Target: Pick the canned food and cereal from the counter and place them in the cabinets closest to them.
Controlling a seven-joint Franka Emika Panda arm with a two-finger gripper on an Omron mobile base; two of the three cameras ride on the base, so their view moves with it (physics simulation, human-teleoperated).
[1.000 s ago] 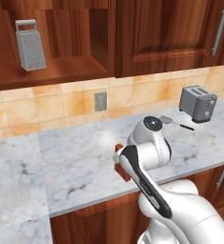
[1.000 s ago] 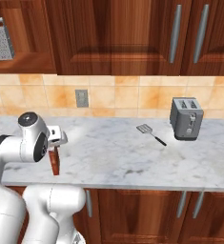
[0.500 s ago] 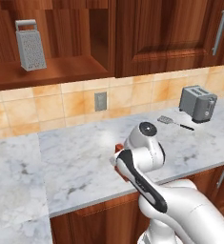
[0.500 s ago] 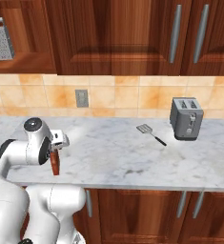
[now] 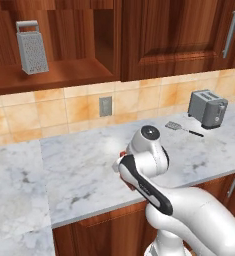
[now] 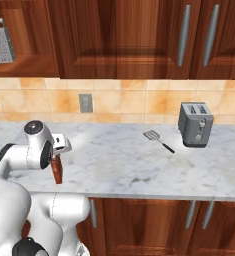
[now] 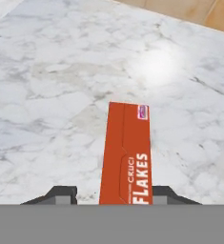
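Hand view: gripper [image 7: 126, 193] fingers flank the reddish-brown cereal box [image 7: 127, 155]; can't tell if they're pinching yet. Squeeze squarely, lift straight off the marble counter [image 7: 51, 86].

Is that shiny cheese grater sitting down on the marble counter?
No, the grater stands up on an open wooden cabinet shelf, well above the marble counter.

The cereal [image 6: 57, 169] stands upright on the counter [image 6: 119, 170] under the arm's end effector [image 6: 57, 156].
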